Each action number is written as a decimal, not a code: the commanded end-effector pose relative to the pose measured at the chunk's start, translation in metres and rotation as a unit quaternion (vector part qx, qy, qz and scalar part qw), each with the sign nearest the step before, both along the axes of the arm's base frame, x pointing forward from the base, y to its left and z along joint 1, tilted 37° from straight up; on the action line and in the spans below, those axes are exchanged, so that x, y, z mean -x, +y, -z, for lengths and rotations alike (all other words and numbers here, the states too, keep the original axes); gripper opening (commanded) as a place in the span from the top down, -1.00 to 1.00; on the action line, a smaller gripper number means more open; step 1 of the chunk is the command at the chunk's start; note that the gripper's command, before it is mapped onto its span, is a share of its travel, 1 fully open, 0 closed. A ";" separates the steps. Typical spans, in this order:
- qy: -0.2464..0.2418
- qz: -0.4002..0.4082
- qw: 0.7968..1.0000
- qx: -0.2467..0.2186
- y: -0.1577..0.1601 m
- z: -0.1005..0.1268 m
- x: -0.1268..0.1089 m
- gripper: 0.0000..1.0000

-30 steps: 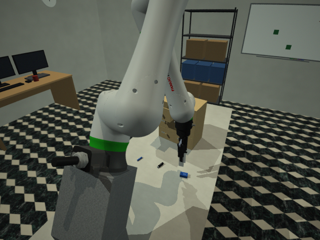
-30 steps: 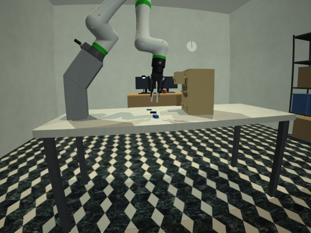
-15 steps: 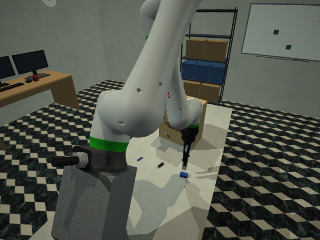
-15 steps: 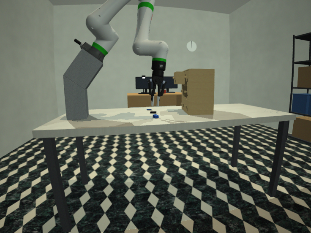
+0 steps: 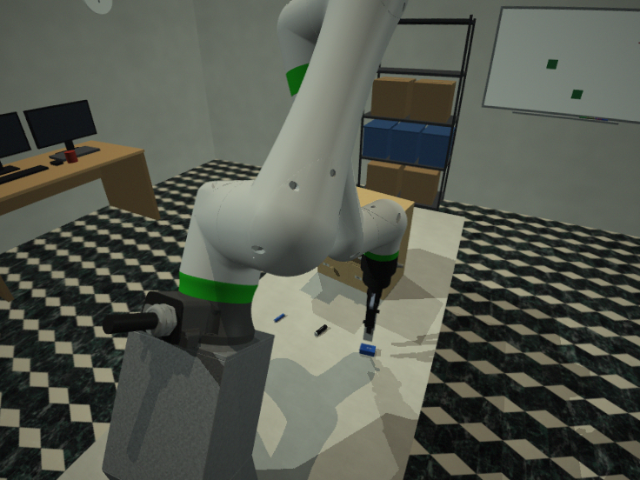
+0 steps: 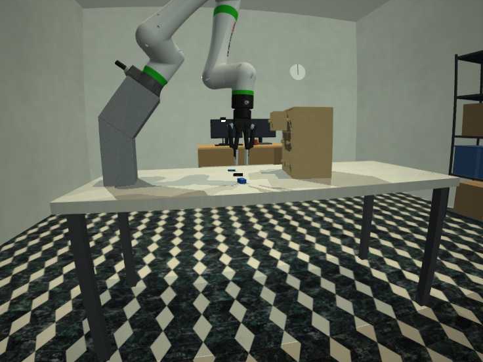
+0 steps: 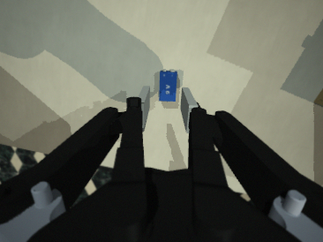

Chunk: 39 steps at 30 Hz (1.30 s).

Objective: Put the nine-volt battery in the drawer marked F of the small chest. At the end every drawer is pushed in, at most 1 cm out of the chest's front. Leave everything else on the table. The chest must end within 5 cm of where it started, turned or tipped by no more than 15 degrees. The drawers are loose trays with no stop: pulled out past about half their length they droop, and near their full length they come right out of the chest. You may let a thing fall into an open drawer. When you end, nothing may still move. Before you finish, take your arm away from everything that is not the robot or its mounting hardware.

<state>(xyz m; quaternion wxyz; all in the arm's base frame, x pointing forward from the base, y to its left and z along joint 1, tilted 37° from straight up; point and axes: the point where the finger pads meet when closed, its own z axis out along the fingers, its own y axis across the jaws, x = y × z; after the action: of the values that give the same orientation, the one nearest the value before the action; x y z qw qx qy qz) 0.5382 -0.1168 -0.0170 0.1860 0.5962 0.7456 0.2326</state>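
The nine-volt battery (image 5: 367, 348) (image 6: 241, 180) (image 7: 168, 86) is a small blue block lying flat on the table (image 5: 437, 266) (image 6: 362, 176). My gripper (image 5: 368, 334) (image 6: 241, 161) (image 7: 165, 97) points straight down just above it. The fingers stand a little apart with nothing between them, and the battery lies just beyond the fingertips in the wrist view. The small brown chest (image 5: 404, 236) (image 6: 310, 142) stands behind the gripper, and the arm hides most of it in the top view. A top drawer (image 6: 277, 120) sticks out of its front.
A short black cylinder (image 5: 320, 330) (image 6: 237, 174) and a small blue piece (image 5: 279, 317) (image 6: 231, 170) lie on the table left of the battery. The robot's grey base (image 5: 187, 394) (image 6: 121, 136) stands at the table's left end. The table edge runs close to the battery's right.
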 end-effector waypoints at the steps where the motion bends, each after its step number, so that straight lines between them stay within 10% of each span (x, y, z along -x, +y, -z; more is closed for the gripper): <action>1: -0.019 0.003 1.000 0.004 0.001 0.000 -0.001 0.49; 39: -0.020 0.003 1.000 0.004 0.005 0.031 -0.024 0.49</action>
<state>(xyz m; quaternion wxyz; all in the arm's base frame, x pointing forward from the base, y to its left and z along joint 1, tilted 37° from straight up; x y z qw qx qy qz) 0.5557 -0.1124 -0.0401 0.1999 0.5933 0.7417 0.2404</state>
